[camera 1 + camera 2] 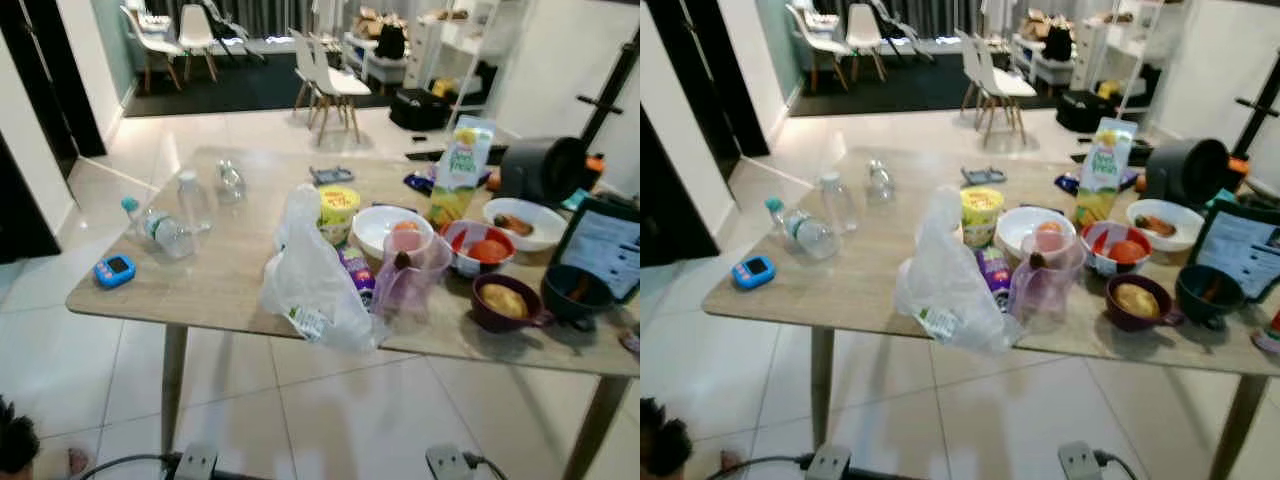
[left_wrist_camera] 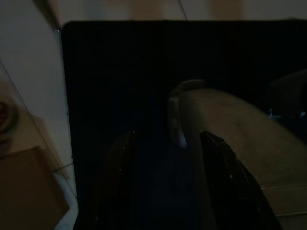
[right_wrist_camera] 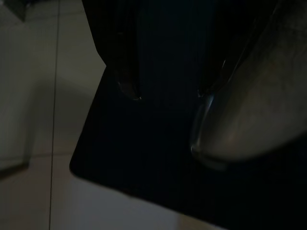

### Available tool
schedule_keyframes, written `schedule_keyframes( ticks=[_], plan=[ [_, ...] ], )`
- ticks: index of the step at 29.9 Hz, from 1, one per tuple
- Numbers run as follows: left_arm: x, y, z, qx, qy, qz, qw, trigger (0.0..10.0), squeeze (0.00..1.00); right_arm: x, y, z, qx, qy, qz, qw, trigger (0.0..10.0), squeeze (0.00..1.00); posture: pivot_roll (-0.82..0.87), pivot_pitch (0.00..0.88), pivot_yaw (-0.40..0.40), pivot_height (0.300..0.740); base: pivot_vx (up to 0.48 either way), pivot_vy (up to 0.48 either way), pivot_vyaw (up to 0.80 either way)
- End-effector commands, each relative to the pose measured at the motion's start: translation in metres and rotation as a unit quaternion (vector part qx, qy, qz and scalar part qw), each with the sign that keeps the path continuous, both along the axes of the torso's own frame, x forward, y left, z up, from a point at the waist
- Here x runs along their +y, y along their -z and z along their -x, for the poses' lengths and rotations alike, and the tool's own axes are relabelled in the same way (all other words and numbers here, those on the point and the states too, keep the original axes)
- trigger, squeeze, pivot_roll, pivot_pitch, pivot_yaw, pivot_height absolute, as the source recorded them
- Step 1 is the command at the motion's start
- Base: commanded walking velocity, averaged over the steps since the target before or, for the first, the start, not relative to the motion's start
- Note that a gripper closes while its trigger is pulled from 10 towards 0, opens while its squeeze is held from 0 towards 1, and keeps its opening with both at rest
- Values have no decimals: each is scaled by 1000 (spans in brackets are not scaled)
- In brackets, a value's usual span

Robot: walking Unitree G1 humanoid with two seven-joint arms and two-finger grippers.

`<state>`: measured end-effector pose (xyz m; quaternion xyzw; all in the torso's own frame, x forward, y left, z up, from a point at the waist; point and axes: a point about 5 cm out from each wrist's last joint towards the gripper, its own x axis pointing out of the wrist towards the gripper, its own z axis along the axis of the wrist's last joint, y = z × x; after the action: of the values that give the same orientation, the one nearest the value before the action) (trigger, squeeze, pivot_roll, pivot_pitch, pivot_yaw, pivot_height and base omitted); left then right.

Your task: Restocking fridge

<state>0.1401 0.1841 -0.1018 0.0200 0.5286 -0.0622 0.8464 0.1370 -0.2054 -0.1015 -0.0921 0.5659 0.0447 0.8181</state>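
Crowding wooden table (image 1: 200, 280): groceries, juice carton (image 1: 460, 170), both grippers' fingers parted, arms moving

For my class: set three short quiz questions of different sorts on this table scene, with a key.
1. True or false: the juice carton lies flat on the table.
2. What colour is the small timer near the table's left corner?
3. Which sits nearest the table's front edge? A) plastic bag B) yellow tub C) white bowl

Key: 1 false, it stands upright; 2 blue; 3 A.
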Motion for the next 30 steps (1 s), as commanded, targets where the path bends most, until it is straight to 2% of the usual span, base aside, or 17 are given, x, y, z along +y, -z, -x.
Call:
schedule_keyframes(
  ticks=[1, 12, 22, 30],
  plan=[
    [-5, 5, 12, 24, 3, 7, 1000, 10000, 0, -2, -2, -6, -8, -4, 4, 1000, 10000, 0, 84, 0, -42, 740, -311, 0, 0],
    [-6, 5, 13, 24, 2, 10, 1000, 10000, 0, -3, -3, -6, -7, -8, 6, 1000, 10000, 0, 82, 0, -47, 740, -306, 0, 0],
    [-6, 5, 12, 21, -3, 10, 1000, 10000, 0, -3, -2, -6, -5, -10, 4, 1000, 10000, 0, 83, 0, -47, 740, 0, 0, 0],
    [-5, 5, 12, 22, -1, 13, 1000, 10000, 0, -4, -2, -4, -1, -8, 4, 1000, 10000, 0, 84, 0, -43, 740, 0, 0, -800]
  ],
)
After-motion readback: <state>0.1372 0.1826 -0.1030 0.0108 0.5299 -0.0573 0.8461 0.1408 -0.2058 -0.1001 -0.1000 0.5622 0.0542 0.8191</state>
